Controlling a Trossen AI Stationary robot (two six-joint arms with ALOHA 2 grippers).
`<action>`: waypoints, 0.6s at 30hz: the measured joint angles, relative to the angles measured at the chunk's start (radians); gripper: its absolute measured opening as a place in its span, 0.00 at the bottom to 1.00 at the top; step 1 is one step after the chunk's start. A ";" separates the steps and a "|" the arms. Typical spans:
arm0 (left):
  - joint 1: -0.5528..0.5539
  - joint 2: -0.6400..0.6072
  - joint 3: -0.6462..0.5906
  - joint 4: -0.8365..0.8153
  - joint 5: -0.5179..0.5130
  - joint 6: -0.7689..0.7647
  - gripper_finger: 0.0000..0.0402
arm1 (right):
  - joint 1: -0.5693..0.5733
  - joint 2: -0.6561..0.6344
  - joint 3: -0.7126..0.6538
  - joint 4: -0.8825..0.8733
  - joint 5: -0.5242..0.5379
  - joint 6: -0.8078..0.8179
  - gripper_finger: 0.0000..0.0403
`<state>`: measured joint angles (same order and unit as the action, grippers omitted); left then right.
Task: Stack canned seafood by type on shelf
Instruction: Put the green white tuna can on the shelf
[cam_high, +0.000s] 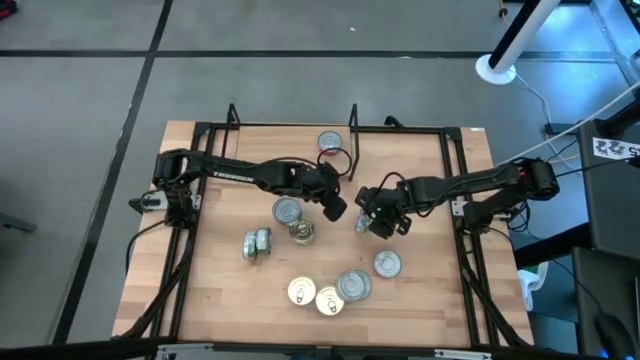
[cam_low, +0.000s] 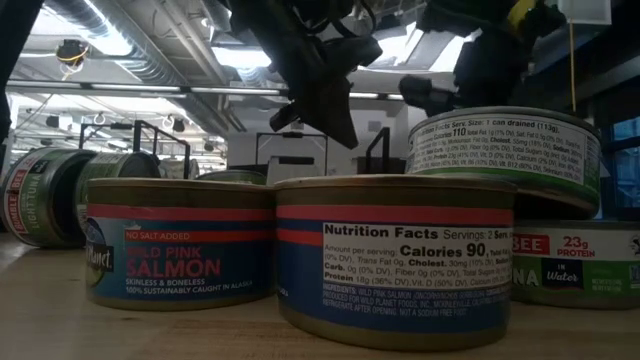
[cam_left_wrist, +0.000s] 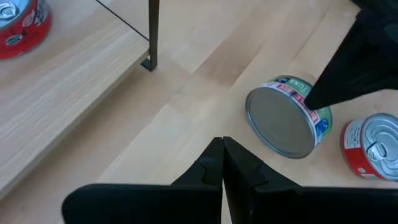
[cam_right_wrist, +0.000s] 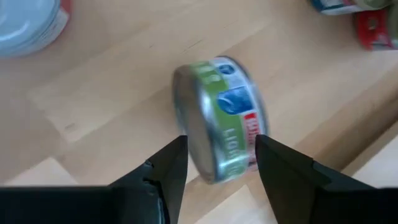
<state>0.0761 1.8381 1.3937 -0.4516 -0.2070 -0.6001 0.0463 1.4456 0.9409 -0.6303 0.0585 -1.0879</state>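
A green-labelled tin of canned seafood (cam_right_wrist: 221, 127) stands on its edge between the fingers of my right gripper (cam_right_wrist: 221, 165), near the table's middle (cam_high: 375, 222). My left gripper (cam_left_wrist: 222, 158) is shut on nothing and hovers just left of it (cam_high: 335, 208). The shelf (cam_left_wrist: 56, 99) is a light board with thin black uprights (cam_left_wrist: 153, 37) at the table's far side. One red-sided tin (cam_high: 330, 142) sits on it on its base. Several more tins lie on the tabletop nearer the front edge (cam_high: 340, 288). My right gripper pinches the green tin between its two fingers, one finger by the silver flat end (cam_right_wrist: 186, 146) and the other by the opposite end. The fingers slant down from above. The tin is on edge, its label wall (cam_left_wrist: 305, 93) upward. I cannot tell whether its lower rim touches the table.
A red tin (cam_left_wrist: 373, 146) with a pull-tab lid stands close beside the held one. Two tins (cam_high: 257, 244) lie on their sides at the left, two more (cam_high: 287, 210) (cam_high: 302, 233) sit just beside my left gripper. A black frame (cam_high: 460, 180) runs along the table's edges.
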 joint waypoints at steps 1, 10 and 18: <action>0.000 0.000 0.000 -0.005 0.000 0.000 0.00 | 0.000 0.001 0.000 0.001 0.001 -0.003 0.47; -0.013 0.000 0.000 -0.010 -0.014 -0.026 0.00 | 0.000 0.005 0.000 0.074 0.002 -0.001 0.47; -0.031 0.005 0.000 -0.006 -0.016 -0.032 0.00 | -0.001 0.005 0.000 0.083 0.002 0.003 0.47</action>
<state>0.0456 1.8431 1.3933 -0.4580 -0.2226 -0.6317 0.0456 1.4502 0.9409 -0.5471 0.0601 -1.0850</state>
